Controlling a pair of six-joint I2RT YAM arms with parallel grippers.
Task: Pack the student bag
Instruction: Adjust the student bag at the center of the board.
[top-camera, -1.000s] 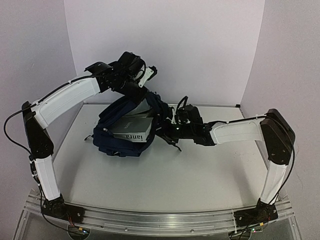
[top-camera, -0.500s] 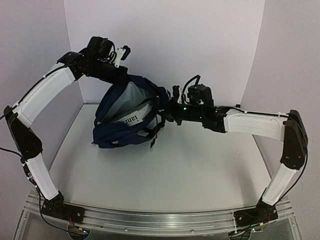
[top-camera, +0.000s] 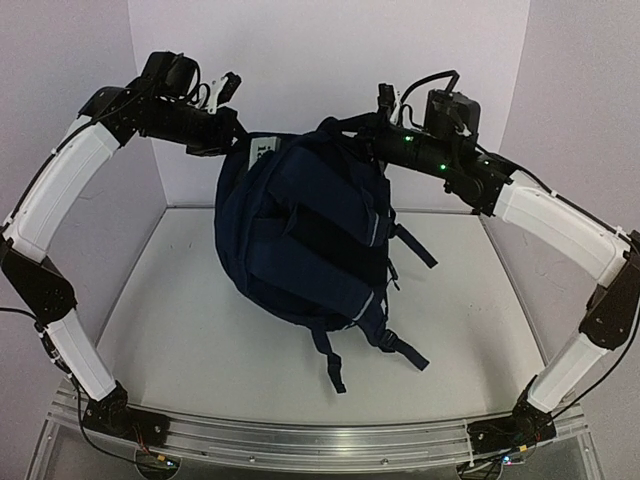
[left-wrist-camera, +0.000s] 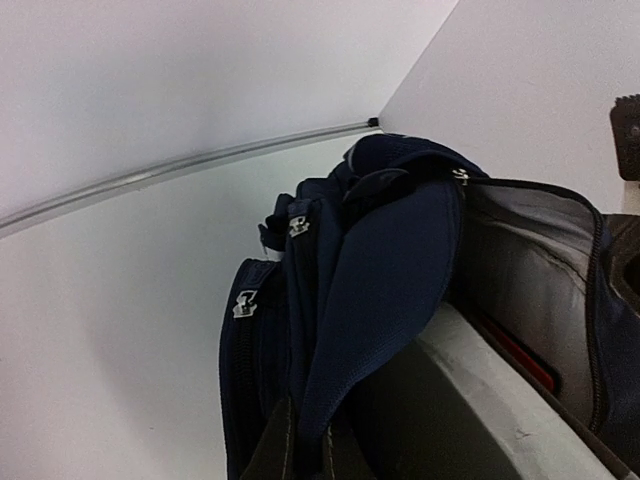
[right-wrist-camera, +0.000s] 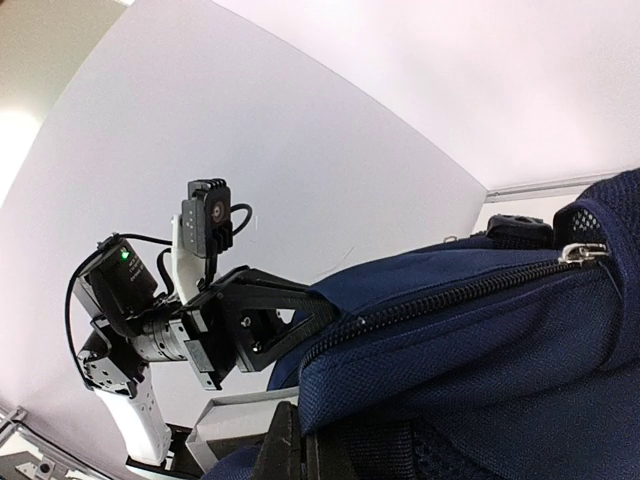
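Pale grey table, enclosed by three plain white panels: back wall, left wall, right wall. An aluminium rail runs along the table's near edge. Lighting is even.

The top camera looks down from above and behind both arms, far enough back to take in the whole bag hanging between the left gripper and the right gripper. The left wrist camera looks out along its own fingers, very close to the rim fabric pinched there, with grey lining to the fingers' right. The right wrist camera sits just as close over its pinched edge by the zip, facing across to the left gripper. All three views share the bag's top rim.
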